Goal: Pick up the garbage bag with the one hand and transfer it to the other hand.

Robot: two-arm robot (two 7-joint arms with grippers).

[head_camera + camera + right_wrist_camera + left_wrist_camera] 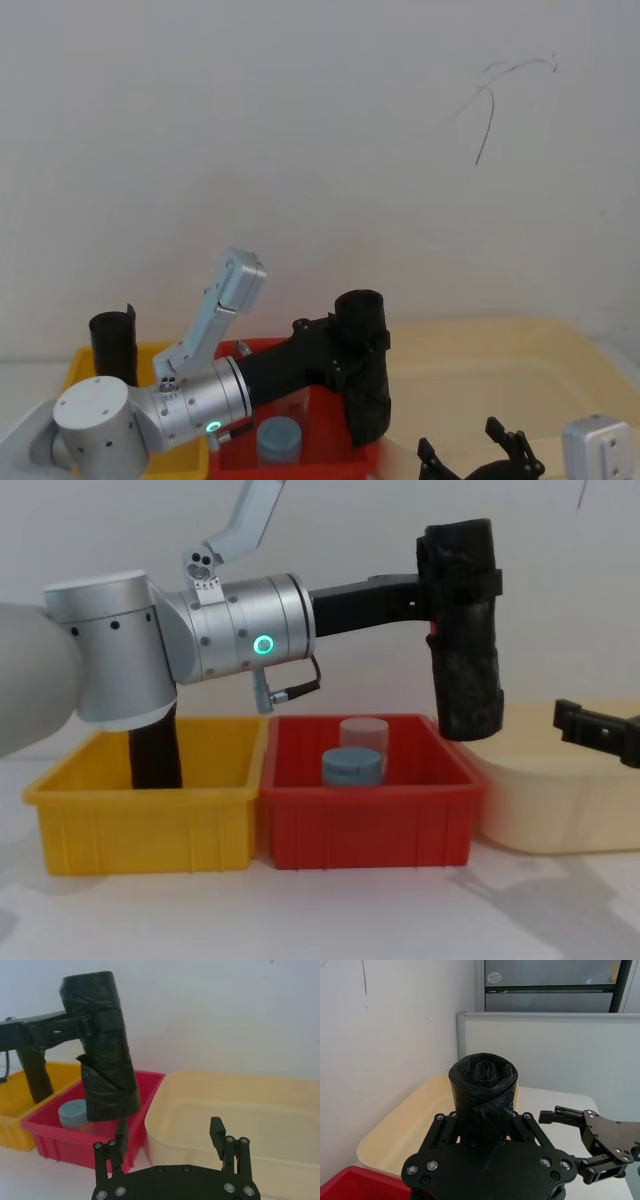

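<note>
The garbage bag (462, 630), a thick black glossy roll, hangs nearly upright in the air above the right end of the red bin (365, 825). My left gripper (455, 585), on its silver wrist with the green ring light, is shut on the roll's upper part, as the left wrist view also shows around the garbage bag (482, 1085). My right gripper (170, 1132) is open and holds nothing. It sits lower and to the right of the roll, over the cream tub (240, 1105), a short gap away from the garbage bag (102, 1050).
A yellow bin (150, 820) at the left holds another black roll (155, 755). The red bin contains a blue-lidded cup (352, 765) and a clear cup behind it. A white wall stands close behind the bins.
</note>
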